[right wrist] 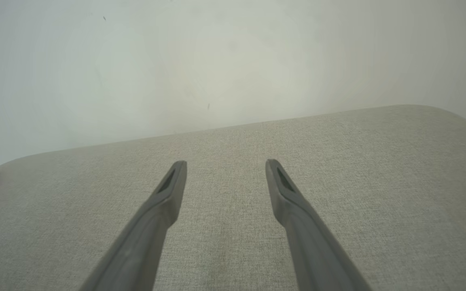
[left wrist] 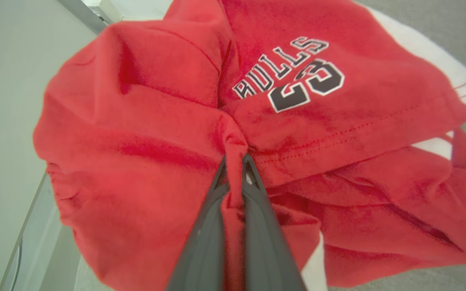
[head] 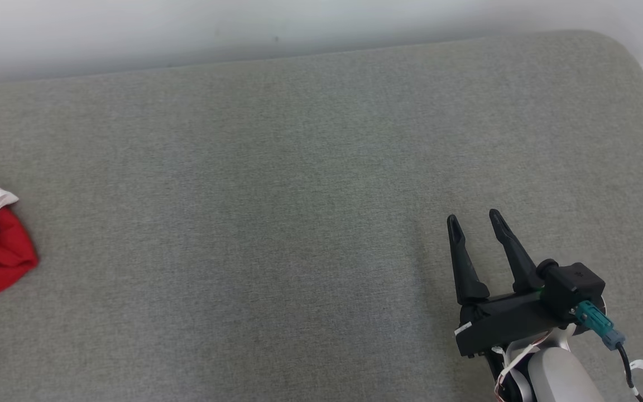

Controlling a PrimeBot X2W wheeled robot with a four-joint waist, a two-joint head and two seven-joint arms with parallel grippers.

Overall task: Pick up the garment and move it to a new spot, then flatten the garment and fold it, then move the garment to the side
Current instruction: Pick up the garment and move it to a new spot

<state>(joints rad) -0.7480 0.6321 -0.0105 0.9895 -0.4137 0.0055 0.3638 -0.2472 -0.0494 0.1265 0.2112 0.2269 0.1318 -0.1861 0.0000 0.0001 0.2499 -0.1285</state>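
Evidently the left gripper (left wrist: 235, 159) has a real pinch: its two long dark fingers are closed almost together on a raised ridge of cloth in the crumpled red sports garment (left wrist: 144, 133), a soft knit with white trim and a dark "BULLS 23" print. In the left wrist view that print sits at about one o'clock from the fingertips, and a stitched hem runs just past the pinch toward three o'clock. Taking a bunched fold rather than a flat layer looks deliberate, since a ridge gives the narrow fingers something to bite, and a lift from there should carry the heap with it.

The garment lies at the far nine o'clock edge of the head view, on the grey woven padded surface (head: 299, 167), heaped and not yet flattened. I judge this to be the pick-up step, with the move to a new spot not yet done.

The left arm reaches down into the heap, its fingers pointing along the cloth. The right gripper (head: 475, 219) waits at about four o'clock in the head view, its fingers spread wide with nothing between them, pointing toward twelve o'clock above bare grey fabric on its pale forearm (head: 556, 374). It is well apart from the garment, probably parked so that the middle of the surface is free for laying the cloth out.
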